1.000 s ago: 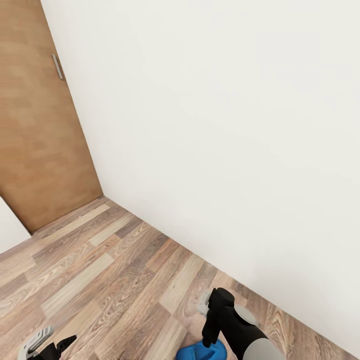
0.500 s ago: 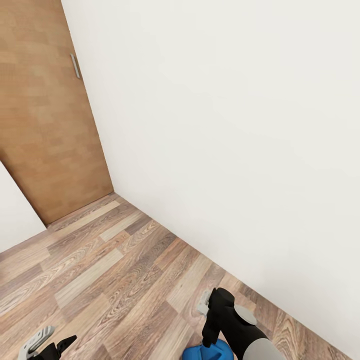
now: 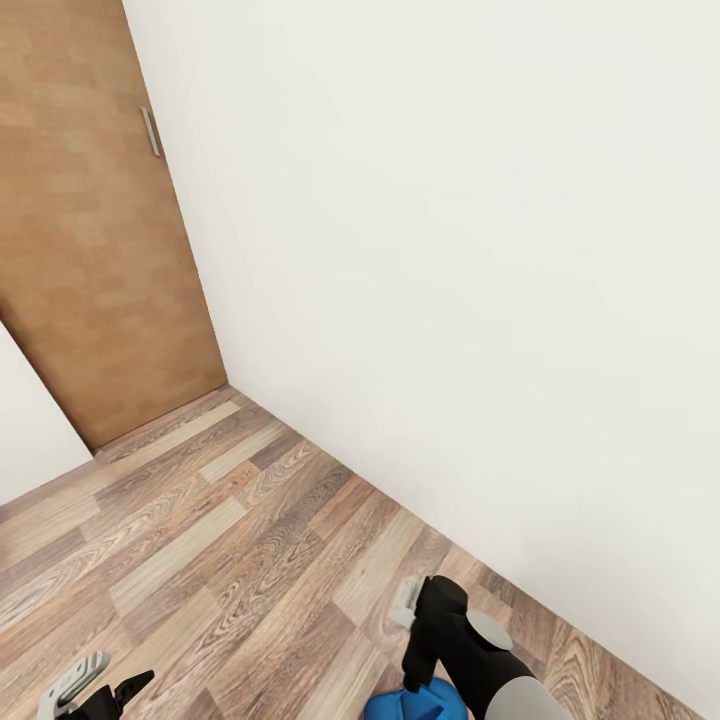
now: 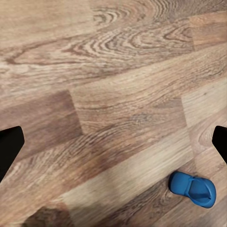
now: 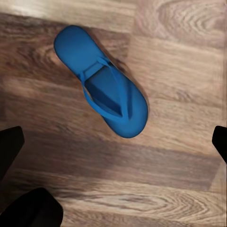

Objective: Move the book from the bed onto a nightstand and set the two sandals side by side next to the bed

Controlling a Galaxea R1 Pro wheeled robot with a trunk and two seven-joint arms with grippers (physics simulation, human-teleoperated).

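A: Checking progress: one blue sandal (image 5: 101, 97) lies flat on the wood-plank floor (image 3: 210, 540), straps up, directly under the right gripper (image 5: 113, 142). Nothing's held yet.

B: Jaws?

A: Right gripper's jaws are spread wide, dark fingertips at both edges of the right wrist view, sandal between and beyond them, not touched. Left gripper (image 4: 113, 142) likewise spread, empty, over bare planks, with a sandal (image 4: 193, 188) lying near on the floor.

B: Same sandal or the second?

A: Can't tell from these. Head view catches a blue sandal edge (image 3: 415, 700) by the right arm, close to the white wall (image 3: 450, 250).

B: Bed, book, nightstand?

A: Just the wall, a light wooden door (image 3: 80, 220) with a slim metal handle, and floor. So I'd judge the book step unconfirmed and sandal placing not done; pick-up looks next.

B: Materials?

A: Sandal: smooth matte foam-like sole, rounded oval, Y-strap. Floor: brown grained planks, mixed tones. Wall plain, flat.
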